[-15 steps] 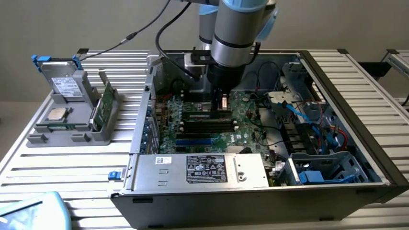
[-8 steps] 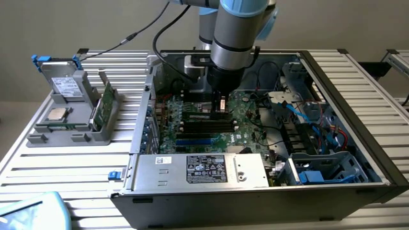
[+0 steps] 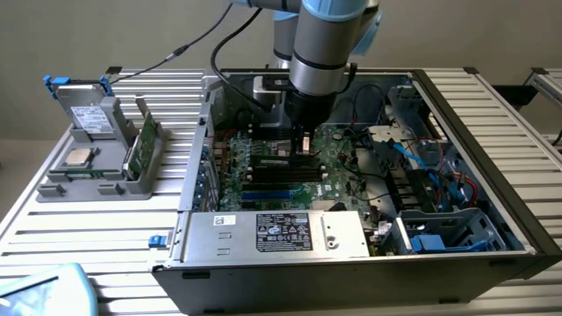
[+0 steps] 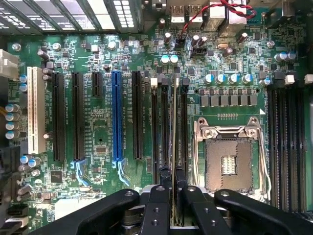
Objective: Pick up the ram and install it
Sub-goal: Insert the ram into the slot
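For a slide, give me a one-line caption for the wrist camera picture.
Gripper shut on the ram, held edge-on along the memory slots beside the empty processor socket.

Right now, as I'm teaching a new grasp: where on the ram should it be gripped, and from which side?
By its two flat faces along the upper long edge, coming from above, as the gripper does. The ram is thin and stands on edge over the black memory slots, so this likely leaves its lower edge free.

Soft, even light; ribbed silver table slats (image 3: 88, 224) shine bright at the exterior view's nine o'clock; thin dark-green ram stick (image 4: 174, 147) shows a pale lit edge.
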`<action>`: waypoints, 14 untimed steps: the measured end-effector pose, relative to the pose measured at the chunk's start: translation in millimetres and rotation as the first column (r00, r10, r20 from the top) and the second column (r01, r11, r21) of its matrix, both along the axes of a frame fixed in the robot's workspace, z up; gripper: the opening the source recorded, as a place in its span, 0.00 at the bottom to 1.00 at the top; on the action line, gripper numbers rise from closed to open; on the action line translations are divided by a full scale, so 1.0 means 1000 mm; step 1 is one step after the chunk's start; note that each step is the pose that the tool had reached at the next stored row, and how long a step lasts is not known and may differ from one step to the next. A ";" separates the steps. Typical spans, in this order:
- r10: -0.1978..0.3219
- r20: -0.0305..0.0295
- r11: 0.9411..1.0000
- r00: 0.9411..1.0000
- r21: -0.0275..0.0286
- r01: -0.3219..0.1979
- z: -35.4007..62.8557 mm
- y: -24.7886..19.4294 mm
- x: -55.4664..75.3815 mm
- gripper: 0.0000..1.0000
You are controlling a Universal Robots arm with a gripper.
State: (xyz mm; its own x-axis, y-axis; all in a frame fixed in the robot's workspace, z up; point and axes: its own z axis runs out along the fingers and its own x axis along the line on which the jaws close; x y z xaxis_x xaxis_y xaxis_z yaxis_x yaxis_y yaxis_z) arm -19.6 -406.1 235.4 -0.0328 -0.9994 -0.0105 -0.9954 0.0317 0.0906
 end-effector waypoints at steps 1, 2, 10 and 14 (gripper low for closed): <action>0.000 0.000 1.000 1.000 -0.009 0.000 0.0000 0.0001 0.000 0.15; -0.001 0.000 1.000 1.000 -0.016 0.001 -0.0001 0.0003 0.000 0.15; -0.002 0.054 1.000 0.999 -0.028 0.003 -0.0001 0.0024 0.001 0.15; 0.006 0.055 0.999 0.998 -0.041 -0.004 -0.0005 0.0032 0.000 0.15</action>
